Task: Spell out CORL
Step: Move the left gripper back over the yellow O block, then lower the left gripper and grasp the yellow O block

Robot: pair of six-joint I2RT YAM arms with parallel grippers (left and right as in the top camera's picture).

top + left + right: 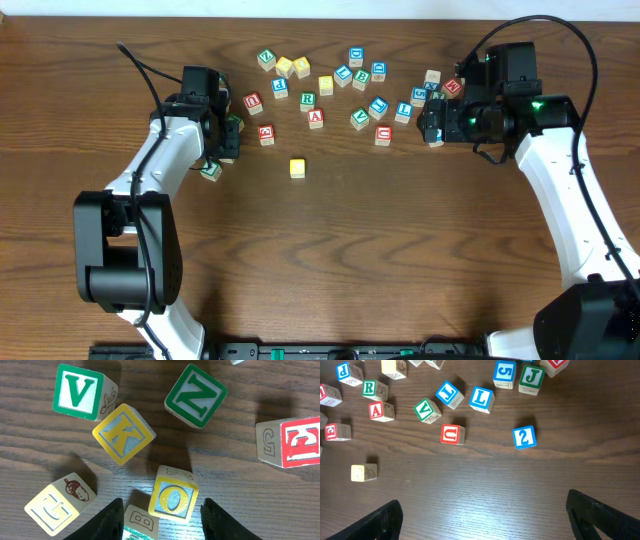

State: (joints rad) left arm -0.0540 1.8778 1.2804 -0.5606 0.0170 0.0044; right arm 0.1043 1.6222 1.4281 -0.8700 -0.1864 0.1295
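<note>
Between the tips of the left gripper sits the yellow O block, right in the gap on the left wrist cam. The jaws are spread and not gripping anything, and I honestly can't tell if either finger touches the block. A B block is tucked against it at 8 o'clock, half hidden by the left finger. Going outward from the O: yellow K block at 11 o'clock, green N block at 12, green V block further out between 10 and 11, yellow G block off at 9, red E block at 2.

Over on the right wrist cam, the right gripper is spread wide too, with only bare table between its fingers. From there, the red C block is nearest at 11 o'clock, turned so it reads like a U. A blue 2 block sits at 1, the blue L block is past them at 12, and the green R block is way out at 10. One plain yellow block sits alone near 9, well apart from the rest.
</note>
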